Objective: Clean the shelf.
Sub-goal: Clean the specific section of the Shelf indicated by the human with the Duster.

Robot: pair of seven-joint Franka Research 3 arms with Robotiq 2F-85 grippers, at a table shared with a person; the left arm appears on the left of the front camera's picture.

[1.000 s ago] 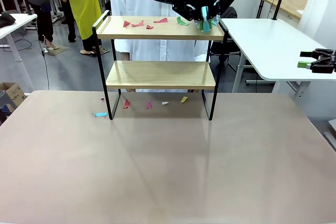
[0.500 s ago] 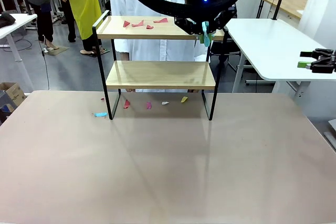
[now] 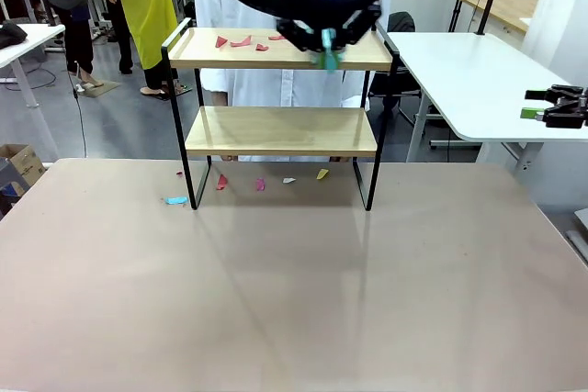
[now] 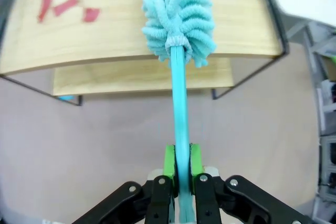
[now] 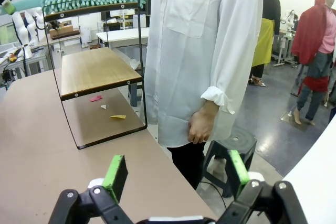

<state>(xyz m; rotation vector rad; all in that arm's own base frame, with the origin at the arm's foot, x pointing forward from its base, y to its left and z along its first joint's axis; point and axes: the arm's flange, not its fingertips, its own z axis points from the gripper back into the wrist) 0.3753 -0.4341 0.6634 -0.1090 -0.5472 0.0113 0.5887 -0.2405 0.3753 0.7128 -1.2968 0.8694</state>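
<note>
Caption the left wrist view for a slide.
Left gripper shut on a teal microfiber duster, its head over the shelf's top board beside red paper scraps.

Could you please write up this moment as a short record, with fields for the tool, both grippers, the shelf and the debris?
tool: teal duster, fluffy head lying on the top board
left gripper: shut on the duster's handle
right gripper: open, holding nothing
shelf: two tiers, standing on the beige table; lower board bare
top board debris: red scraps towards its left end
table debris: coloured scraps under the shelf
person: white coat, standing behind the shelf
</note>
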